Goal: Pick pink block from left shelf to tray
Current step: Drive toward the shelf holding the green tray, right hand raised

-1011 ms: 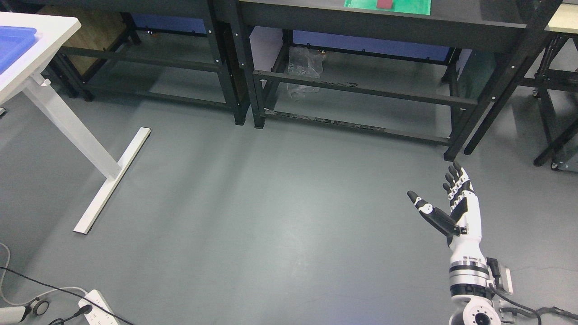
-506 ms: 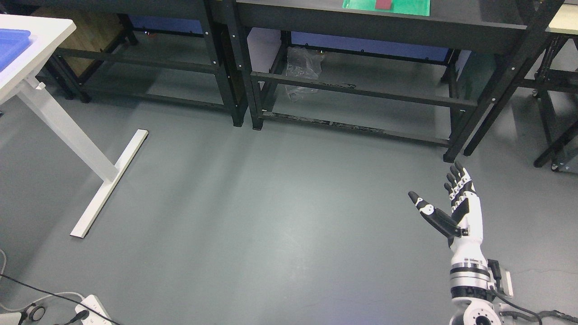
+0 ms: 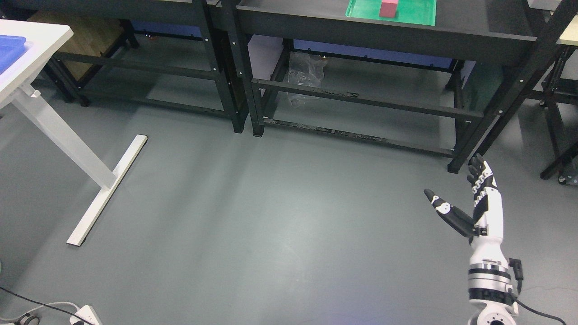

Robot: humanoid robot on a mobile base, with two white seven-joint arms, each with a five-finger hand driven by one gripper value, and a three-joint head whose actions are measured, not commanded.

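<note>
A pink block (image 3: 388, 9) stands in a green tray (image 3: 415, 13) on top of a black shelf (image 3: 384, 29) at the top right of the head view. A blue tray (image 3: 9, 49) sits on a white table (image 3: 40, 34) at the far left edge. My right hand (image 3: 456, 189) is held up over the grey floor at the lower right, fingers spread and empty, well short of the shelf. The left arm does not show.
A second black shelf (image 3: 135, 58) stands left of the first. The white table's foot (image 3: 108, 189) lies on the floor at the left. A power strip and cables (image 3: 83, 313) lie at the bottom left. More black frames (image 3: 557, 113) stand at the far right.
The whole picture has shifted, so the camera has moved; the pink block and green tray now show more fully. My right hand sits further right and slightly higher in the picture, still open.
</note>
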